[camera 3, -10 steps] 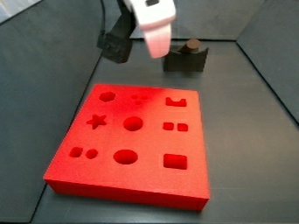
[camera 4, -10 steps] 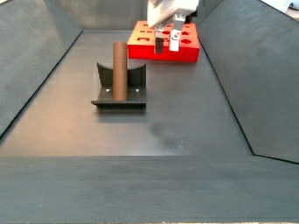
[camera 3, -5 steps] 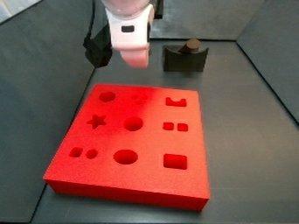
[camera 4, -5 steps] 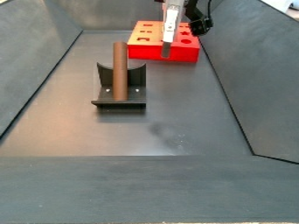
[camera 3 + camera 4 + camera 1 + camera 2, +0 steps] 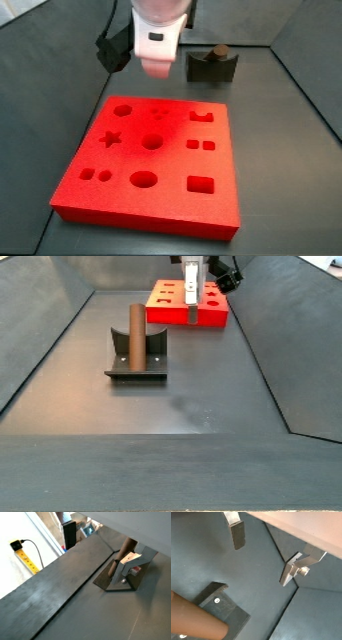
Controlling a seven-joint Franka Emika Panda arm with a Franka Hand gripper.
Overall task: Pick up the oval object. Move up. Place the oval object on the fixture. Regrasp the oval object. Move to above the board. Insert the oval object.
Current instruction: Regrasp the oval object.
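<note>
Side views show the hand [image 5: 155,68] is still above the board [image 5: 150,165], fingers apart and empty, leaving the oval object [image 5: 134,334] leaning for regrasping

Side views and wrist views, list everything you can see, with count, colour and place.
board: one, bright red, flat on the floor, shaped holes in its top.
fixture: one, dark, on the floor apart from the board.
oval object: one, brown, leaning at a slant in the fixture.
yellow strip: one, outside the enclosure wall.
floor: dark grey.
tool: one, silver fingers apart, nothing between them, above the board's edge nearest the fixture.
</note>
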